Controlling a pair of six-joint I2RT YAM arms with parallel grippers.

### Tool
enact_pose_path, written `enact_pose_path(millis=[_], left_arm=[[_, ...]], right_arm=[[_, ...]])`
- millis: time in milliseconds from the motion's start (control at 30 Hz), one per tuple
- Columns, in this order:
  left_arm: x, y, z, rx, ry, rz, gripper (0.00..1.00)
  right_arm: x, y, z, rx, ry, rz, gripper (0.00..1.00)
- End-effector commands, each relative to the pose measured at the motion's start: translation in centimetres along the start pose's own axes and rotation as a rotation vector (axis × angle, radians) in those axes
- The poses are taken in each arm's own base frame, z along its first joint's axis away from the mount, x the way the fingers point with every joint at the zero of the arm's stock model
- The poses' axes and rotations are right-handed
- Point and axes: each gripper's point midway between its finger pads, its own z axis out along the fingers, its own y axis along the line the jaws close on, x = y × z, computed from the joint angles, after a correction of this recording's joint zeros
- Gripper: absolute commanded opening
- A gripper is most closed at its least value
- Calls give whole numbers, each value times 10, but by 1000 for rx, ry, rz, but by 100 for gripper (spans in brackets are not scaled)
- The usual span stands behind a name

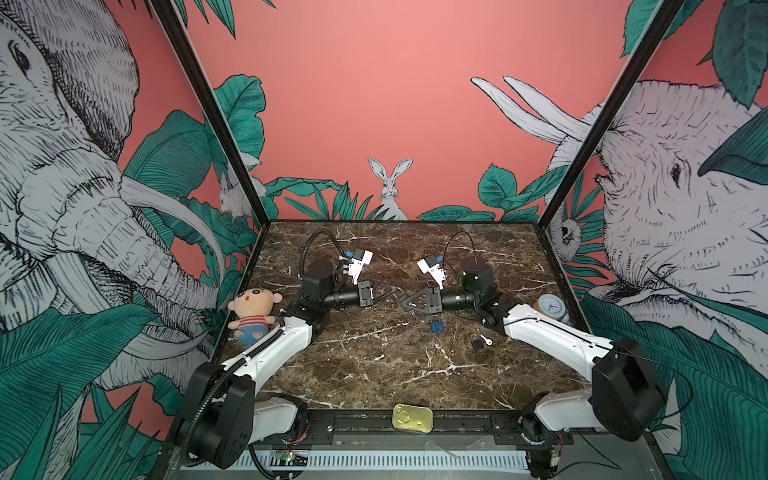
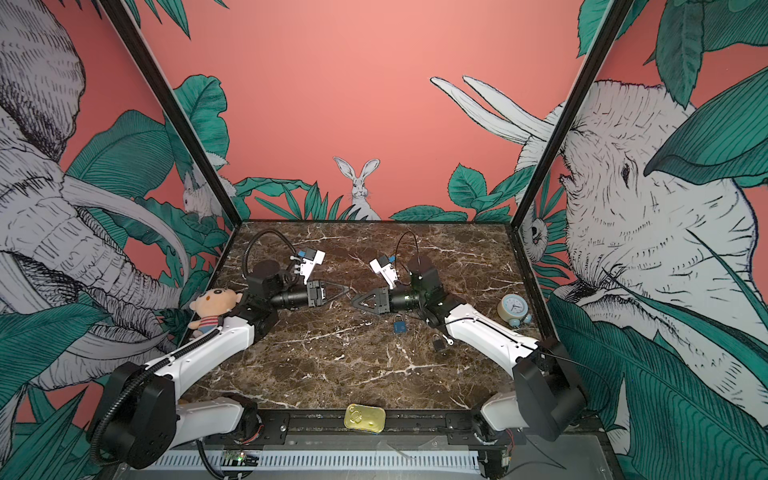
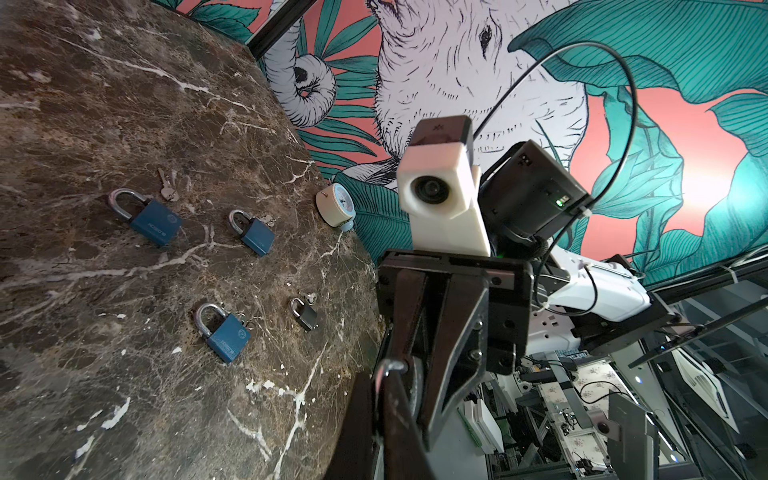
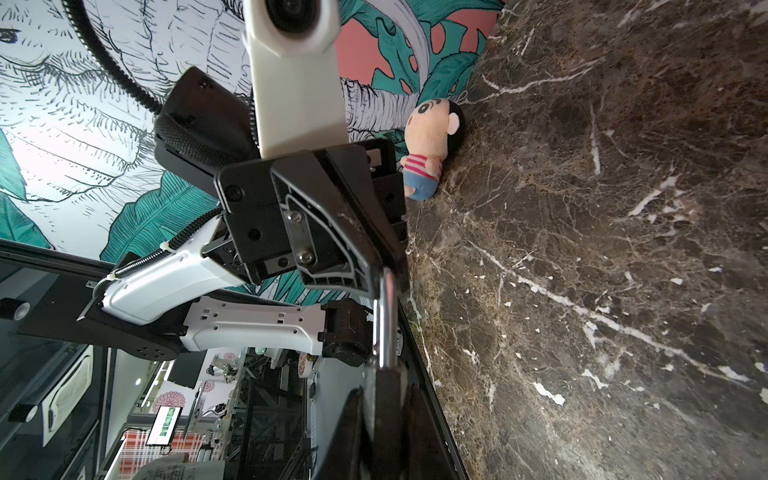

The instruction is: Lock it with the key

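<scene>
Chrome-shackled padlock [image 4: 383, 316] hangs left of the blue padlock [image 1: 436, 326], axis spanning both grippers: left gripper [image 1: 390, 291] pinches its loop, right gripper [image 1: 405, 300] clamps its body. The key [image 1: 488, 342] lies right of the blue padlock, nearer the right gripper.

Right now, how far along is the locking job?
Done: the blue padlock and black padlock on the marble table look closed. In hand: left gripper and right gripper, both shut, pinch a raised padlock between them. Remaining: locking it, apparently; its body is hidden.
</scene>
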Motion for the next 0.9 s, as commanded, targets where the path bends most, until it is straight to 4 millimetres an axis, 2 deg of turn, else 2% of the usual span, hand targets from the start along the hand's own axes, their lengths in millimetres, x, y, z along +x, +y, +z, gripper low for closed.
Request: enact_pose_path(millis=[0, 200, 667, 867], left_arm=[[37, 5, 8, -7, 98, -80, 0], [51, 5, 9, -13, 124, -91, 0], [61, -7, 6, -18, 143, -99, 0], [72, -7, 8, -17, 160, -115, 0]], right_arm=[[-25, 44, -3, -115, -75, -209, 0], [-28, 47, -2, -127, -80, -209, 0], [-30, 44, -2, -98, -86, -216, 0], [-33, 48, -2, -111, -98, -220, 0]])
